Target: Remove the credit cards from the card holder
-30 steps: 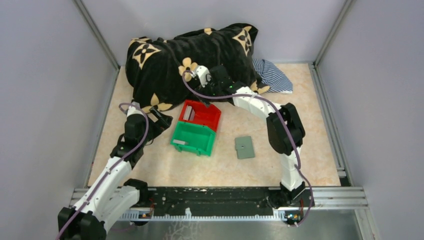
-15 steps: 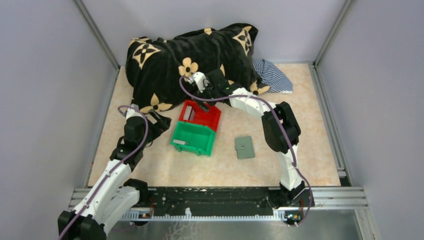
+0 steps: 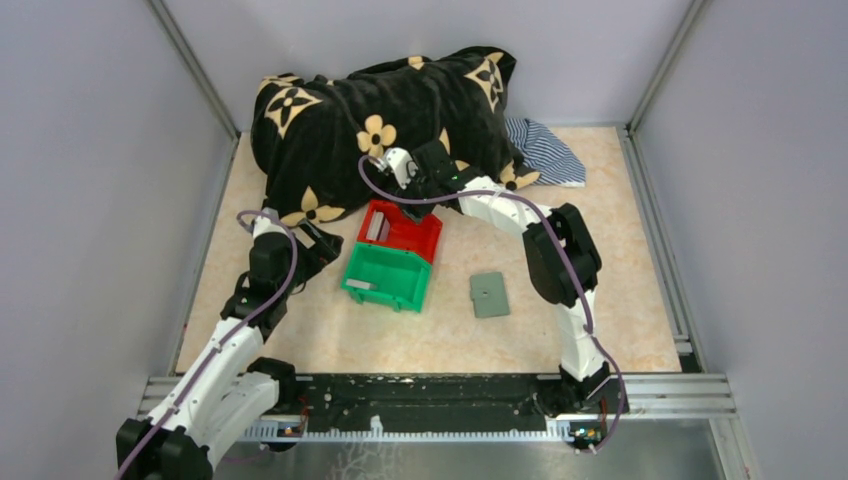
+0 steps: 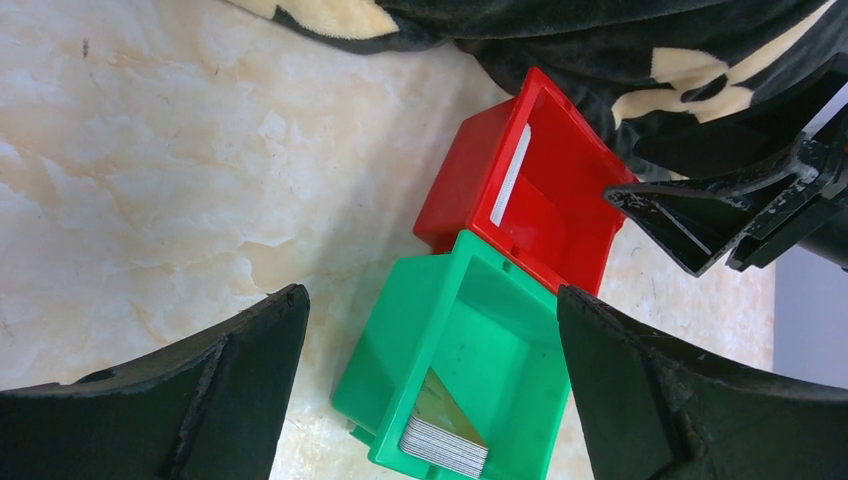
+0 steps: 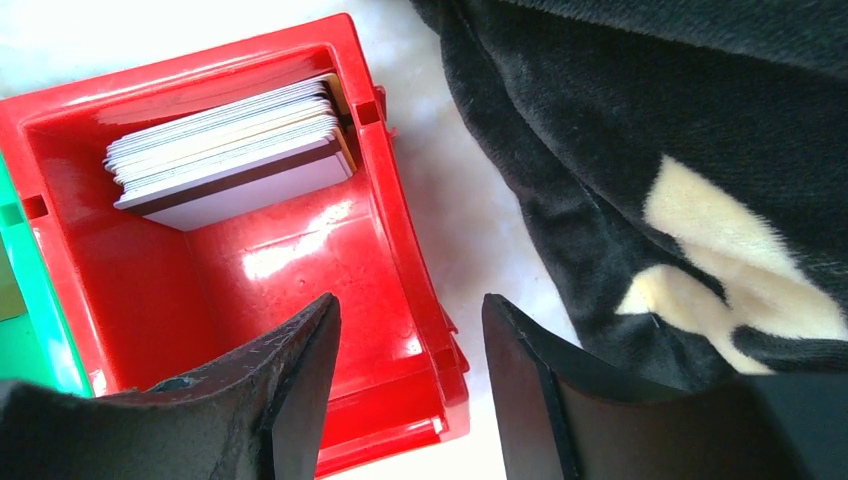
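Observation:
The grey-green card holder point(image 3: 489, 295) lies flat on the table, right of the bins, with no gripper near it. A stack of credit cards point(image 5: 230, 150) leans in the red bin point(image 5: 400, 250). Another stack of cards point(image 4: 445, 440) stands in the green bin point(image 4: 400, 330). My right gripper point(image 5: 410, 300) hovers open over the red bin's far wall, one finger inside the bin and one outside, gripping nothing. In the top view it is at the bin's far edge point(image 3: 412, 195). My left gripper point(image 4: 430, 295) is wide open and empty, above and left of the green bin point(image 3: 388, 277).
A black blanket with tan flowers point(image 3: 380, 110) is heaped at the back, right behind the red bin point(image 3: 400, 228). A striped cloth point(image 3: 545, 150) lies at the back right. Grey walls enclose the table and a metal rail point(image 3: 440, 395) runs along the front.
My right gripper has come down and toward the front over the red bin's far wall, and its jaws have narrowed slightly. The left arm has barely shifted.

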Motion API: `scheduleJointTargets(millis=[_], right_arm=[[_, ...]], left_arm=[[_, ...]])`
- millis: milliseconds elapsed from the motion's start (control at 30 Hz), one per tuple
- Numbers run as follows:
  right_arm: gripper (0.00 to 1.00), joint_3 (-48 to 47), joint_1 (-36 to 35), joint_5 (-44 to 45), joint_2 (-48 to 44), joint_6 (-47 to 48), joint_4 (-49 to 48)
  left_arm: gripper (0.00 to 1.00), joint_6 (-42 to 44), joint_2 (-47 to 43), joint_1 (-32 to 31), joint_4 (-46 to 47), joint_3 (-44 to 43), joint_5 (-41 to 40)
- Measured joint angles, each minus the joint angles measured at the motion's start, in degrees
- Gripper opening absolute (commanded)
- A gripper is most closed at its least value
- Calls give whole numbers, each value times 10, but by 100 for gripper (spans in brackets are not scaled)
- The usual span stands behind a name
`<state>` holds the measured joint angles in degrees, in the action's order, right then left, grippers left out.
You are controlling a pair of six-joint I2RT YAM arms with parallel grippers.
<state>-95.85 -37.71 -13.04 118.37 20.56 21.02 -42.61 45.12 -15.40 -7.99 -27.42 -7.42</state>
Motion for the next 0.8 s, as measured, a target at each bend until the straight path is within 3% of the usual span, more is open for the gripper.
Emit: scheduleJointTargets(millis=[167, 400, 500, 800], right_arm=[[61, 14, 0, -1, 0, -1, 2], [51, 17, 0, -1, 3, 0, 2], [40, 22, 0, -1, 3, -1, 0], [39, 60, 0, 14, 1, 0, -42]], left_arm=[[99, 0, 2, 0, 1, 0, 0], [99, 0, 2, 0, 3, 1, 0], [99, 0, 3, 0, 3, 2, 0], [99, 0, 10, 0, 4, 3, 2]])
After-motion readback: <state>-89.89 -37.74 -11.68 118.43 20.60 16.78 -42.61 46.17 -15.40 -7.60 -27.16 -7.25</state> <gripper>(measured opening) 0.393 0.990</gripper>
